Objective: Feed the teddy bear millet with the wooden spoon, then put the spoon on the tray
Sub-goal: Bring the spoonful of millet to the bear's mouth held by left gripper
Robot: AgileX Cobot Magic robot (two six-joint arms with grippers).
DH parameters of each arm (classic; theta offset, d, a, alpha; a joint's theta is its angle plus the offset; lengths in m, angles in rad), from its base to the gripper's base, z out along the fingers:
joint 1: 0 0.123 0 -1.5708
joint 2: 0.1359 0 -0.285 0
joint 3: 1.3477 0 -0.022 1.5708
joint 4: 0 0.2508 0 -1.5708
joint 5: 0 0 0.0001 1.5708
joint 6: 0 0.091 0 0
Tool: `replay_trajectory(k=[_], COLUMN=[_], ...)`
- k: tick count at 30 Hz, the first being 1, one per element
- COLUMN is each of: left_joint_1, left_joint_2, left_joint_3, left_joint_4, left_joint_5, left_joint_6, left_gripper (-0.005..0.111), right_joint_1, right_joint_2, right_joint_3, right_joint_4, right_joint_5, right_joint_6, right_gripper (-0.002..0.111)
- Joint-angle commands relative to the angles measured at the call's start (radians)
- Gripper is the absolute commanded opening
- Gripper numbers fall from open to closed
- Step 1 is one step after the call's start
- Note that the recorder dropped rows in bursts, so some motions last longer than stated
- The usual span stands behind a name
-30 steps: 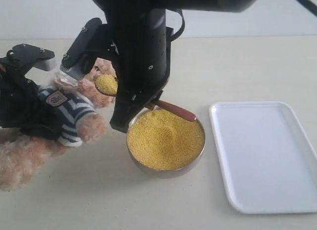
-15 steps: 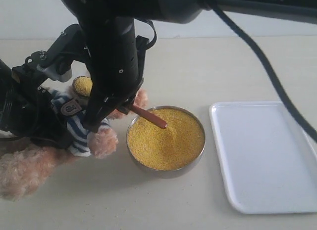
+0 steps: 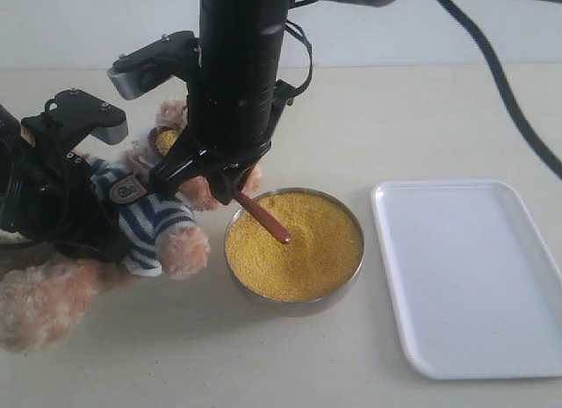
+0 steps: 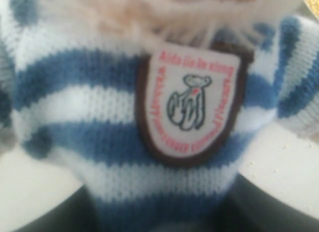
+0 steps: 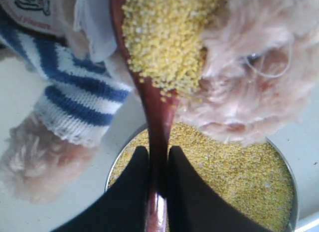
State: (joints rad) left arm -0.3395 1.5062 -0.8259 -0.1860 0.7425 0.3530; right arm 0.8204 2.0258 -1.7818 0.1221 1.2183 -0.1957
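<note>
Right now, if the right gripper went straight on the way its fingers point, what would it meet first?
Probably the face of the teddy bear. The right gripper holds the wooden spoon, heaped with millet, pointing at its fur, though depth is unclear.

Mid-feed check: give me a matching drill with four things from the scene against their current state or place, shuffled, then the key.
Things
1. wooden spoon
2. teddy bear
3. tray
4. metal bowl

States or places
A. filled with millet
B. white, lying right of the bowl in the exterior view
C. pinched in the right gripper, carrying yellow grains
D. plush, in stripes, left of the bowl in the exterior view

Pairs: 1-C, 2-D, 3-B, 4-A
</note>
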Motion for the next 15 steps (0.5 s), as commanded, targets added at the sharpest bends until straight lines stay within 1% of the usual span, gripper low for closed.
replay_trajectory(k=[1,10,15], left_joint_1=[-0.009,-0.009,-0.009], left_joint_2=[-0.011,-0.011,-0.011], left_joint_3=[0.000,0.000,0.000], left_joint_4=[-0.009,-0.011,-0.009], left_joint_5=[-0.024,-0.021,-0.021], left_joint_6=[0.006,0.006,0.006], left_gripper=[0.004,0.004,0.004], right_joint_1=[-0.009,-0.009,-0.015], right_joint_2=[0.011,0.096,0.104], right_joint_3=[-0.015,-0.140,-0.151], right_joint_4=[0.063,0.137,0.135], right_joint_5=[0.003,0.003,0.003], right_joint_6=[-0.017,-0.015,-0.014], right_gripper=[0.000,0.000,0.000])
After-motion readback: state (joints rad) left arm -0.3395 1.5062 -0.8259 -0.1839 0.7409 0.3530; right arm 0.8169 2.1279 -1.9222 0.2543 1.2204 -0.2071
